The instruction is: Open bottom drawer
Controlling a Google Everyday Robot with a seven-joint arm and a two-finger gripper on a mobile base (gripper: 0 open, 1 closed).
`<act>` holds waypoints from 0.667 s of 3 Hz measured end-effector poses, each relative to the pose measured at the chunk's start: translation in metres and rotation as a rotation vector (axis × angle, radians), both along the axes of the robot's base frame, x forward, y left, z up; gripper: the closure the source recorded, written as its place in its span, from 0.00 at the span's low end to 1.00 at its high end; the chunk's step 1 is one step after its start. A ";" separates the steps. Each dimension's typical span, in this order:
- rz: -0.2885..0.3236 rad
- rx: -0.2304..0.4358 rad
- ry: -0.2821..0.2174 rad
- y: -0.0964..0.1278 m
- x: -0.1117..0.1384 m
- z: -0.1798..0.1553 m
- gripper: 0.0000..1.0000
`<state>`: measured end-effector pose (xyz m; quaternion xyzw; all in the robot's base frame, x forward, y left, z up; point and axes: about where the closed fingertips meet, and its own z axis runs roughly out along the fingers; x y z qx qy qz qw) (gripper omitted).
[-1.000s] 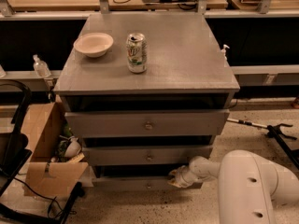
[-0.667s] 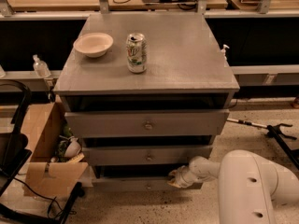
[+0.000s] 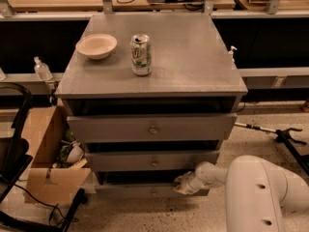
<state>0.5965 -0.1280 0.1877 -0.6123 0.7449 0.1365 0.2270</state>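
The grey cabinet (image 3: 193, 66) has three drawer fronts, each with a small round metal knob. The bottom drawer (image 3: 130, 191) is the slimmest front, low near the floor, with its knob (image 3: 153, 193) at centre. It stands slightly out, with a dark gap above it. My gripper (image 3: 181, 185) reaches in from the right on a white arm (image 3: 260, 192). It sits against the bottom drawer's top edge, right of the knob.
A white bowl (image 3: 96, 45) and a drink can (image 3: 141, 54) stand on the cabinet top. An open cardboard box (image 3: 48, 153) with clutter stands on the floor at left. A black stand (image 3: 14, 144) is at far left. A tool (image 3: 275, 132) lies on the floor at right.
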 end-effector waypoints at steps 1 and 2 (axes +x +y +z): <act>0.000 0.000 0.000 0.000 0.000 0.000 1.00; 0.000 0.000 0.000 0.000 0.000 0.000 1.00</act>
